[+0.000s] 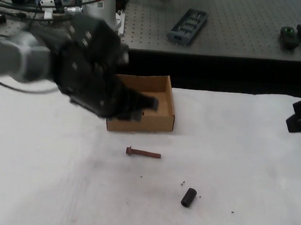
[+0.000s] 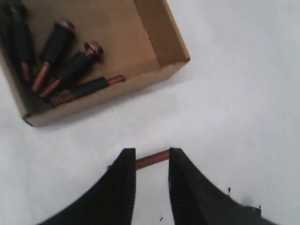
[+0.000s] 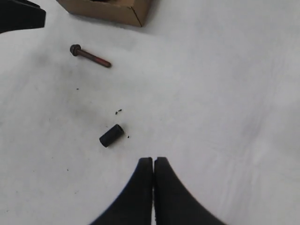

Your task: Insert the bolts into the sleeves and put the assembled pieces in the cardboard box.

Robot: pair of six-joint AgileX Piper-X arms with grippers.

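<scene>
Left fingers [image 2: 117, 187] stand apart, bolt [image 2: 152, 160] visible between; right fingers [image 3: 138, 197] pressed together.

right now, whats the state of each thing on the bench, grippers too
cardboard box, open topped, upright on the white cloth
assembled pieces, bolts seated in sleeves, lying inside the box
loose bolt, bare, lying flat on the cloth outside the box
loose sleeve, empty, lying on its side apart from the bolt
left gripper, open, holding nothing
right gripper, shut, holding nothing
</scene>
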